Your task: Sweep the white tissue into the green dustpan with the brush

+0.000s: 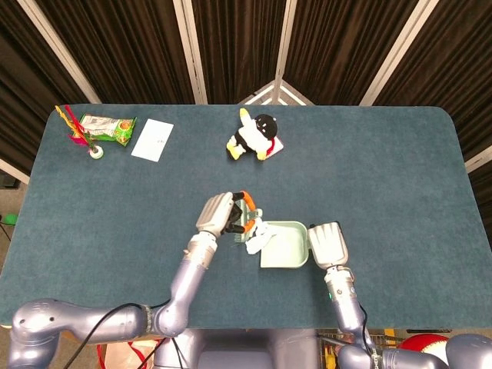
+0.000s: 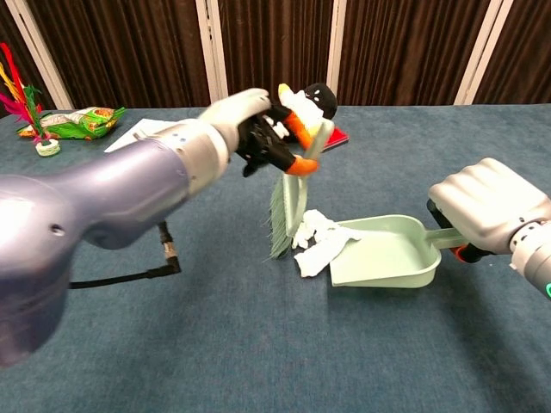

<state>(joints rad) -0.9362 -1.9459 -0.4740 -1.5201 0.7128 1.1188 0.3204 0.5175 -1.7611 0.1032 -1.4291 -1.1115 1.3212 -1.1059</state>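
Right hand [image 2: 489, 209] grips the dustpan [image 2: 387, 254] handle. Tissue [image 2: 317, 243] lies at the pan's open edge (partly inside). Left hand [image 2: 248, 129] is clenched on the brush [image 2: 290, 194], bristles touching tissue. Penguin toy [image 1: 255, 136] beyond.

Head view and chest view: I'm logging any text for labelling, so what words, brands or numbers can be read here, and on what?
None can be read.
Green snack packet: printing shows, too small and blurred to read.
White card: faint marks only, not readable.
Penguin toy, dustpan, brush, tissue: no lettering shows.
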